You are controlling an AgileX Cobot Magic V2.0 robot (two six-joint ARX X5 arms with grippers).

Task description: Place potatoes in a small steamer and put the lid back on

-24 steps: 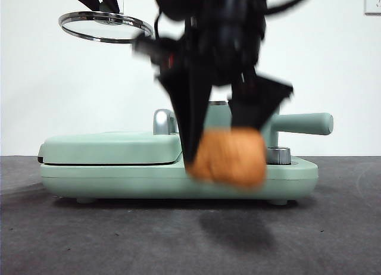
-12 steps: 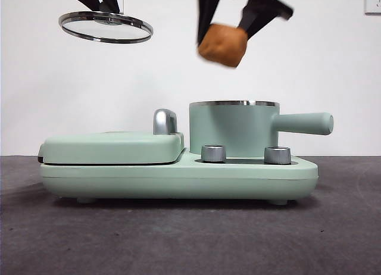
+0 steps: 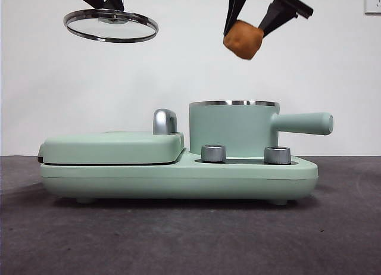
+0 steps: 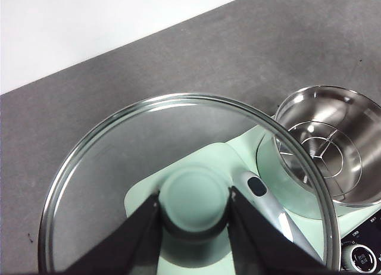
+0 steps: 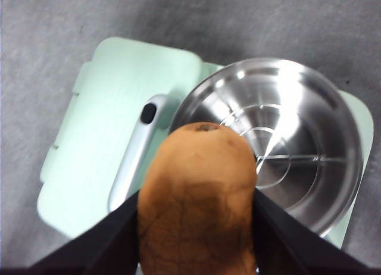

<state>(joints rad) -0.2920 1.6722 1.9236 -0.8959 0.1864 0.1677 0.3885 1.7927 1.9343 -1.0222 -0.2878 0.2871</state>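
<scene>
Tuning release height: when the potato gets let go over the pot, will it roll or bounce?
The potato is a lumpy oval, so it would likely roll a little. It looks firm between the right gripper's fingers, so probably little bounce. The small steamer's steel walls should contain it.

The potato (image 3: 243, 39) sits much higher than it did a second ago: then it hung low in front of the cooker's base, a blurred lump hiding the steamer (image 3: 232, 129), and now it is up above the steel rim, the pot in plain sight again. Over the last half second the right gripper (image 3: 253, 16) carries it a little further right (and it looks smaller, perhaps farther back). The lid (image 3: 111, 25), held aloft, drifts slightly rightward too.
</scene>
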